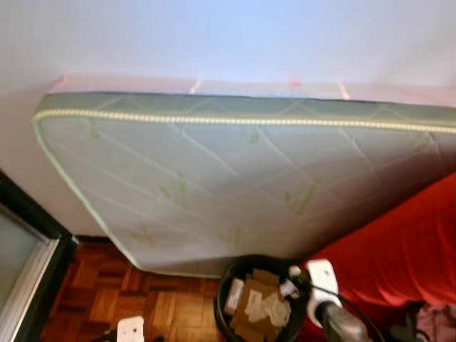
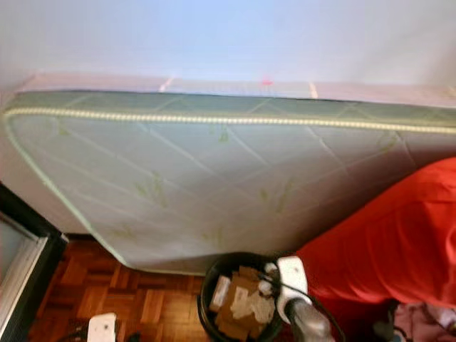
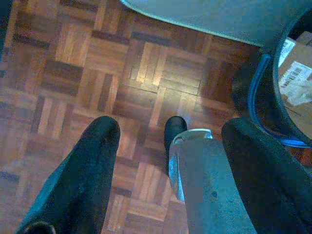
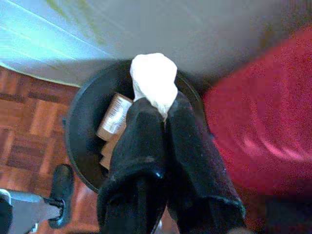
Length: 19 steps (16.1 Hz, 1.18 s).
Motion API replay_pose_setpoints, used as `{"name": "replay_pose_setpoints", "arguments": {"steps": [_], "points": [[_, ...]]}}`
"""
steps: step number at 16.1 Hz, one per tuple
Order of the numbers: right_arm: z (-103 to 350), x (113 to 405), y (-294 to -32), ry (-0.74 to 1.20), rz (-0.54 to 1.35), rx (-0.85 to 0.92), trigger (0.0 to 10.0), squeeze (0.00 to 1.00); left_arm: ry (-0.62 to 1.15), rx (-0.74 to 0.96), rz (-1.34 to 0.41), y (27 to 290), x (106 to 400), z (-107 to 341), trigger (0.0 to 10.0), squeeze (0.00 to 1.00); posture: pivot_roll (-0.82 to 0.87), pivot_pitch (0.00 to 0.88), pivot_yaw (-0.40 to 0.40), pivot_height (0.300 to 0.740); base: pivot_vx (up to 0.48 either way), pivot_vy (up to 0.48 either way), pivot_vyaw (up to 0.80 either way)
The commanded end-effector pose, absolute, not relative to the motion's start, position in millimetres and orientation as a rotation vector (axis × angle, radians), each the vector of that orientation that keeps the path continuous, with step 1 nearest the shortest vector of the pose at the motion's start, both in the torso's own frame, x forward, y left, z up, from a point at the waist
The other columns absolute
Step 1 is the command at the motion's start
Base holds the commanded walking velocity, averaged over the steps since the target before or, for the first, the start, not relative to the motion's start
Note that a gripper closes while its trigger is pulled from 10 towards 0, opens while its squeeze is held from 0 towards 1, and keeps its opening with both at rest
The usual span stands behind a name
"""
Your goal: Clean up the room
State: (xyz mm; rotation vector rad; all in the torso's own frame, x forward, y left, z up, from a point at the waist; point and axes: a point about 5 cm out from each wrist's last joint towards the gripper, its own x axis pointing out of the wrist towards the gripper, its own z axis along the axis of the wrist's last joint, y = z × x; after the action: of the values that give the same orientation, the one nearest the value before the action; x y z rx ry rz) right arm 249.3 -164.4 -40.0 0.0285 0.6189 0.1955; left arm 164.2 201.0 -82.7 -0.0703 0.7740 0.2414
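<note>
A green quilted mattress (image 1: 235, 178) leans on the wall, hemming the black bin (image 4: 83, 131) against the red bedding (image 1: 406, 249), so room is tight. The right gripper (image 4: 163, 109), fingers clamped on a white paper wad (image 4: 153, 78) above the bin's far rim, could drop it behind. The left gripper (image 3: 165, 136) hangs wide open over parquet (image 3: 73, 63).

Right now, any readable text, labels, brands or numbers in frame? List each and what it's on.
None can be read.
Cardboard box in the black bin: white label with a barcode and print, too small and blurred to read.
Cardboard pieces seen in the bin from the head views: white labels, too blurred to read.
Mattress: green leaf pattern, no words made out.
Right gripper holds a white wad: no print visible.
</note>
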Motion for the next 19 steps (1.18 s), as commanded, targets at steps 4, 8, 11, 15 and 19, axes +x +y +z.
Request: {"name": "replay_pose_setpoints", "arguments": {"steps": [4, 8, 11, 15, 19], "points": [[-22, 275, -150, 0.574, 0.209, 0.006, 10.0, 0.0, 0.732, -0.085, 0.275, 202, 158, -82, 10.0, 0.0, 0.05, 0.239, -0.063, 0.74, 0.0, 0.0, 0.0], [-6, 295, -149, 0.527, 0.134, 0.01, 10.0, 0.0, 0.695, -0.077, 0.257, 198, 157, -81, 10.0, 0.0, 0.07, 0.269, -0.063, 0.74, 0.0, 0.0, 0.0], [-2, 299, -151, 0.511, 0.124, 0.01, 10.0, 0.0, 0.687, -0.074, 0.251, 196, 153, -81, 10.0, 0.0, 0.07, 0.285, -0.065, 0.74, 0.0, 0.0, 0.0], [2, 303, -159, 0.502, 0.07, 0.004, 10.0, 0.0, 0.681, -0.076, 0.253, 194, 149, -82, 10.0, 0.0, 0.08, 0.295, -0.068, 0.74, 0.0, 0.0, 0.0], [6, 307, -158, 0.486, 0.059, 0.025, 10.0, 0.0, 0.648, -0.079, 0.26, 196, 154, -78, 10.0, 0.0, 0.09, 0.297, -0.069, 0.74, 0.0, 0.0, 0.0]]}}
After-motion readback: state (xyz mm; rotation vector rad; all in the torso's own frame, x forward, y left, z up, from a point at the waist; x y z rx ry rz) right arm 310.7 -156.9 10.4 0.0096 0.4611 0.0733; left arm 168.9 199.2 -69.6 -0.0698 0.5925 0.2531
